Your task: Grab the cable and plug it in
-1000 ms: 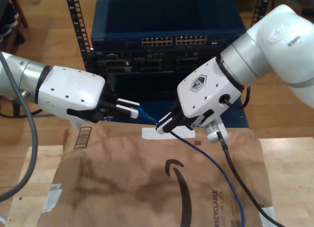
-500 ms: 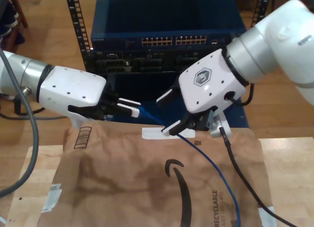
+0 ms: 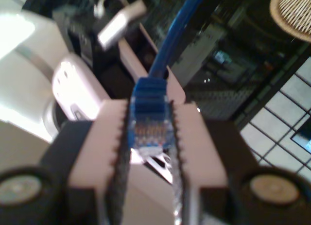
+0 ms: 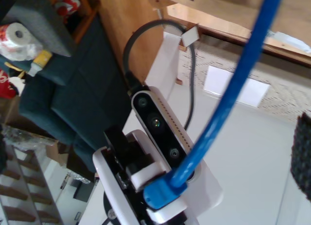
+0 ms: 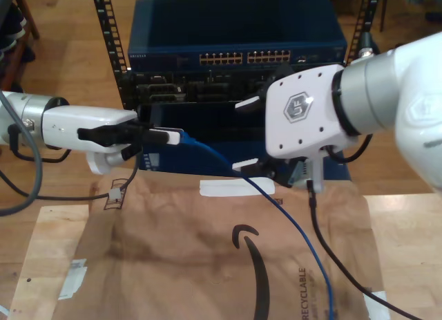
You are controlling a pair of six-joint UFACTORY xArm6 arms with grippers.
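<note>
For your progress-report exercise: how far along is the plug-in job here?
Done: my first gripper is shut on the thin bright-blue cable's clear plug. In hand: my second gripper stands open beside the cable. Left: no plug in the blue switch's port row yet.

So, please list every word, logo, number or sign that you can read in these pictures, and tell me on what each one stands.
"RECYCLABLE" on the brown paper sheet, near the exterior view's lower edge; the smaller line beside it is too small to read.
"UF" logo in a hexagon on my second gripper's white housing.
Curved arrow logo, no words, on the paper sheet.
Barcode-like mark on the paper near my first gripper: unreadable.
Labels on the blue rack switch: too small to read.
</note>
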